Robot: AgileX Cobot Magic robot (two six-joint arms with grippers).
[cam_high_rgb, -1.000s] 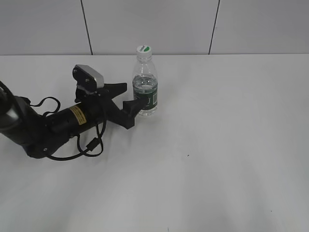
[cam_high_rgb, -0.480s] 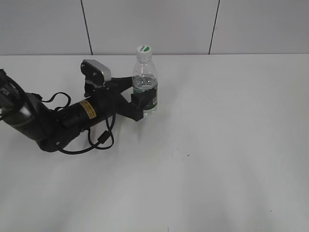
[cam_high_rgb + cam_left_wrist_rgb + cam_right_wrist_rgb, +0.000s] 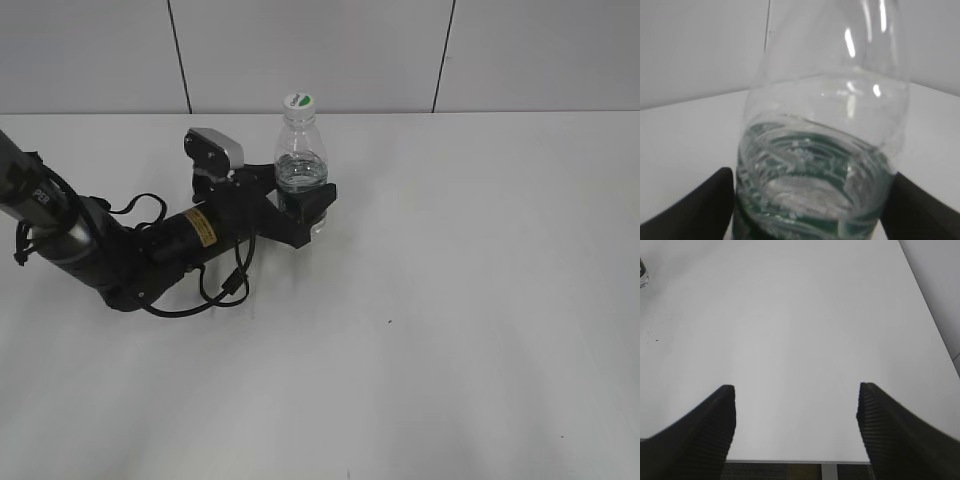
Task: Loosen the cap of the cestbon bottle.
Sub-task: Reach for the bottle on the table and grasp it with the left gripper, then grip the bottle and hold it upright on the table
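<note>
The cestbon bottle stands upright at the back of the white table, its dark green label partly hidden by the gripper. Its white cap with a green patch is on top. My left gripper is open, and its two black fingers straddle the bottle at label height. In the left wrist view the bottle fills the frame between the fingers of the left gripper, close to or just touching both. The cap is out of that view. My right gripper is open and empty over bare table, and it is outside the exterior view.
A grey panelled wall runs behind the table. The table's near edge shows below my right gripper. A sliver of the bottle shows at the top left of the right wrist view.
My left arm has moved right and forward. Its open fingers went from beside the bottle to either side of it. The bottle has not moved.
</note>
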